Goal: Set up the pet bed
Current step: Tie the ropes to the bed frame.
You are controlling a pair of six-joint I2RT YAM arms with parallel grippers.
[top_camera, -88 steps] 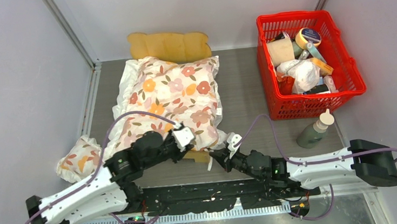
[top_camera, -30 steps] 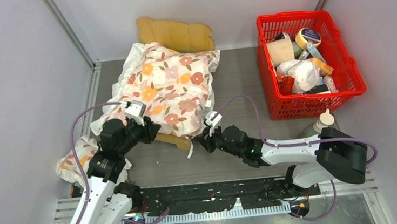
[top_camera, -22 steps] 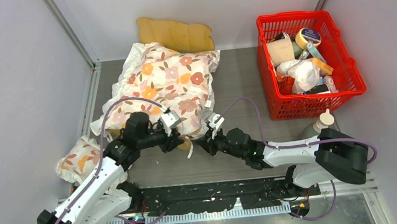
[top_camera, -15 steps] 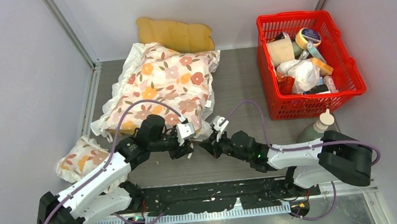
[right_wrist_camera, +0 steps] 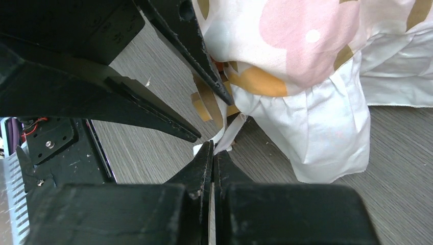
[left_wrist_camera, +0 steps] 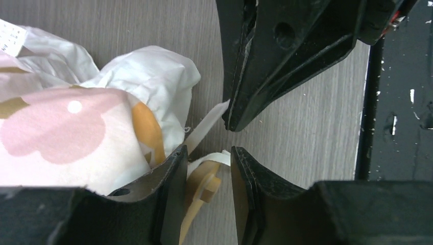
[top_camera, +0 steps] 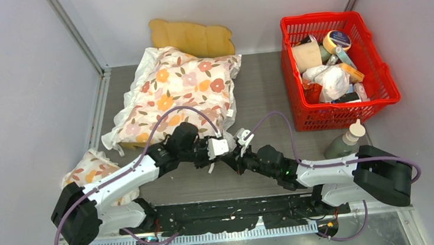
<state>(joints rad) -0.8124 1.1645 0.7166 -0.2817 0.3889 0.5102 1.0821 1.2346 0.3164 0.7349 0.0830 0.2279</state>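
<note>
— Where is the bed [top_camera: 192,37]?
— On the table [top_camera: 265,94], under the cushion [top_camera: 182,96]. Only its wavy head end and near corner show.
— And the grippers?
— The left gripper [left_wrist_camera: 204,173] has its jaws apart around that corner. The right gripper [right_wrist_camera: 213,153] pinches a white strap [left_wrist_camera: 207,125].

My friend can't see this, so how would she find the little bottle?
Look for the red basket on the right side of the table, stuffed with bits and pieces. Just outside its near corner a grey-green bottle stands upright on the table. It has a white pointed cap, and unlike everything else there it sits alone, not in the basket.
</note>
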